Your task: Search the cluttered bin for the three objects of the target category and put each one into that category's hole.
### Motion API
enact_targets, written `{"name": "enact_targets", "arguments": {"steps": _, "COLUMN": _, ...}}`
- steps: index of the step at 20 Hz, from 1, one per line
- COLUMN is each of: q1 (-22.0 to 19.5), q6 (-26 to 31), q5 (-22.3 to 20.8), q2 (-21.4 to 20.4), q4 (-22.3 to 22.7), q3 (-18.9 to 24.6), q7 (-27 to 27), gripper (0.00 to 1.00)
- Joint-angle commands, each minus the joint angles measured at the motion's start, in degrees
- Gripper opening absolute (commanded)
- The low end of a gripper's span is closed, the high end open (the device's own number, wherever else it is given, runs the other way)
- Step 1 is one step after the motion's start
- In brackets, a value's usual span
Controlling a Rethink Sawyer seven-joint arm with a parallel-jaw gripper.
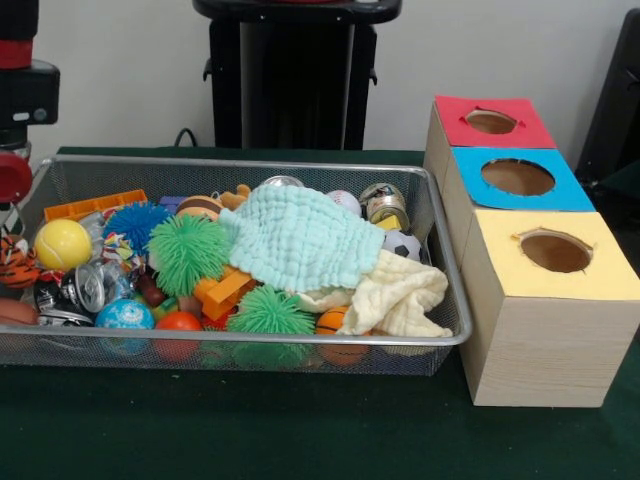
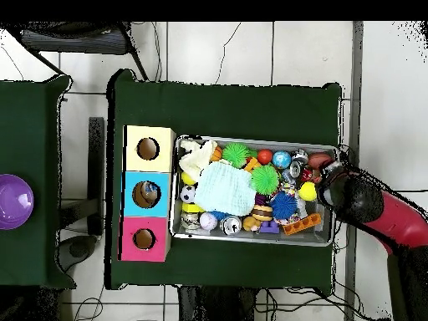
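Observation:
The bin (image 1: 240, 163) is a wide silver mesh tray on the green table, full of toys; it also shows in the overhead view (image 2: 251, 241). A mint cloth (image 1: 300, 235) and a cream cloth (image 1: 400, 295) lie over the pile. Around them are green spiky balls (image 1: 188, 250), a blue spiky ball (image 1: 135, 222), a yellow ball (image 1: 62, 243), a small soccer ball (image 1: 402, 245) and an orange brick (image 1: 95, 204). Three wooden boxes with holes stand beside the bin: red top (image 1: 492, 122), blue top (image 1: 518, 178), yellow top (image 1: 555, 250). My arm (image 2: 359, 201) reaches over the bin's end farthest from the boxes; the gripper's state is hidden.
The black pedestal (image 1: 295, 75) stands behind the bin. Part of the arm (image 1: 22, 90) fills the front view's left edge. A purple bowl (image 2: 12, 201) sits on a separate green table beyond the boxes. Green cloth shows in front of the bin (image 1: 250, 420).

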Motion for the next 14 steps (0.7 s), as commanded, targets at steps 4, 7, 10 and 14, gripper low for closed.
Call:
{"name": "enact_targets", "arguments": {"steps": 4, "q1": -1.08, "q6": -0.03, "q5": -1.77, "q2": 6.92, "q4": 2.68, "q3": 3.90, "q7": -1.40, "gripper": 0.00}}
{"name": "enact_targets", "arguments": {"steps": 7, "q1": -1.19, "q6": -1.13, "q5": -1.31, "q2": 7.50, "q4": 3.58, "q3": 4.13, "q7": -0.27, "gripper": 0.00}}
{"name": "enact_targets", "arguments": {"steps": 10, "q1": -1.05, "q6": -2.11, "q5": -0.88, "q2": 7.99, "q4": 4.46, "q3": 4.18, "q7": 0.96, "gripper": 0.00}}
{"name": "enact_targets", "arguments": {"steps": 14, "q1": -0.06, "q6": -5.18, "q5": -1.78, "q2": 10.55, "q4": 3.47, "q3": 2.95, "q7": 2.17, "gripper": 0.00}}
